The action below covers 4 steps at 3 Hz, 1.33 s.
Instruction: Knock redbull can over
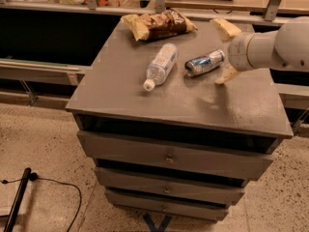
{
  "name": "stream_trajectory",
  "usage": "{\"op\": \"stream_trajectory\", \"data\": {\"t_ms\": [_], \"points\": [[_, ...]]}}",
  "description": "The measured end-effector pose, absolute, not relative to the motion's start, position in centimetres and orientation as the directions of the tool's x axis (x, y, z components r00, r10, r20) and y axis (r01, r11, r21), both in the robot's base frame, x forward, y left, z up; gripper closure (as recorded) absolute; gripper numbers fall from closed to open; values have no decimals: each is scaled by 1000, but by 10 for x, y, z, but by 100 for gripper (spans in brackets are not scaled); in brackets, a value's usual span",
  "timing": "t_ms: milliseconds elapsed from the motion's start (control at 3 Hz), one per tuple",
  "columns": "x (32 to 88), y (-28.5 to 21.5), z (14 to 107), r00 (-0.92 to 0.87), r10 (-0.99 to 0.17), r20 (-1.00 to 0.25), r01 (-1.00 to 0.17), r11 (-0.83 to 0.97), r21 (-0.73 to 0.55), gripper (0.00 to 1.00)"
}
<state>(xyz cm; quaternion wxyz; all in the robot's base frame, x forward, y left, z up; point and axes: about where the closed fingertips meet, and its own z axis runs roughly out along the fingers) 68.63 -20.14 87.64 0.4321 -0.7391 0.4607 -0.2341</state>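
Note:
The redbull can [204, 63], blue and silver, lies on its side on the grey cabinet top [159, 95], its shiny end pointing toward the front left. My gripper [225, 51] is at the can's right end, on the white arm that comes in from the right. Its two tan fingers [226, 74] are spread apart, one behind the can's end and one in front of it. The gripper is open and holds nothing.
A clear water bottle [161, 65] with a white cap lies on its side left of the can. A brown snack bag [158, 24] lies at the back edge. Drawers are below the top. A black cable [48, 185] runs on the floor at the left.

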Motion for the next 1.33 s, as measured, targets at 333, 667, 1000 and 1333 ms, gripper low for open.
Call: {"op": "stream_trajectory", "data": {"t_ms": [333,667,1000,1333], "points": [[686,-201,876,466,-883,-52,-479,-202,-854,0],[686,-201,877,466,-883,-52,-479,-202,-854,0],[686,-201,877,466,-883,-52,-479,-202,-854,0],[686,-201,877,466,-883,-52,-479,-202,-855,0]]}}
